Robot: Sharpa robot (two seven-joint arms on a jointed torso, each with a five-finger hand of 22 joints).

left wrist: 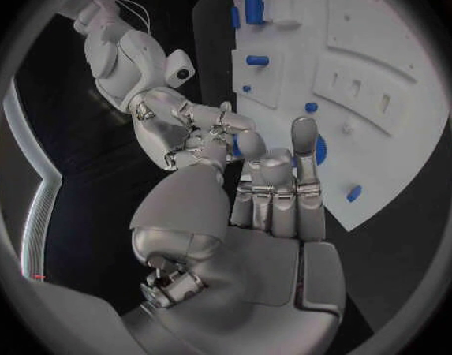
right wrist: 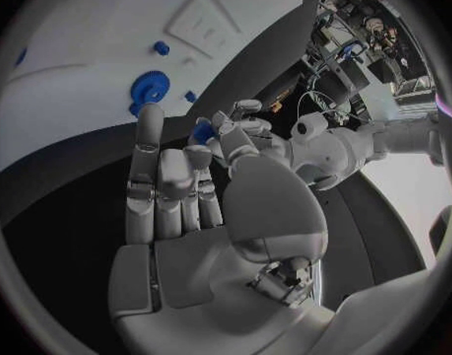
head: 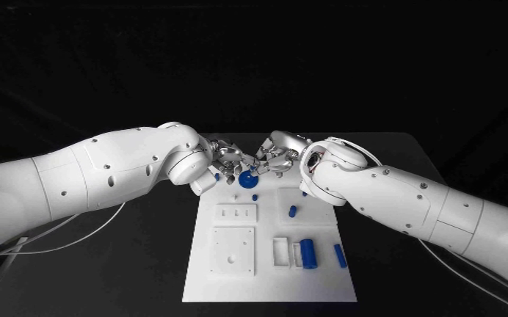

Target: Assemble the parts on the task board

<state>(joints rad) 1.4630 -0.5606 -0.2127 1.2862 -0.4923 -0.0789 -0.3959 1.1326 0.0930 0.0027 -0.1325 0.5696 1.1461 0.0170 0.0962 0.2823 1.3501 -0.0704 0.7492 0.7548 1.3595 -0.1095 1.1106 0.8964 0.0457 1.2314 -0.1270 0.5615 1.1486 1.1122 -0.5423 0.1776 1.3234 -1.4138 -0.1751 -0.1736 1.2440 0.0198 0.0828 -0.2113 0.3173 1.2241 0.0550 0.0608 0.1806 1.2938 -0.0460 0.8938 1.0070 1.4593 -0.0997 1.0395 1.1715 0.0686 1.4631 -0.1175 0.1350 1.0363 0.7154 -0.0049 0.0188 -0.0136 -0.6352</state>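
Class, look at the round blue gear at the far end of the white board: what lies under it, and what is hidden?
The blue gear rests on the white board. Whether a peg sits beneath it is hidden. The left hand and right hand crowd just behind it.

White task board (head: 212, 273) w/ blue parts (head: 308, 253), black table (head: 148, 258), silver hands.

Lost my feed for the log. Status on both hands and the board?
Left hand and right hand meet fingertip to fingertip at far edge of task board. Blue gear beneath them; not gripped. No obstruction seen.
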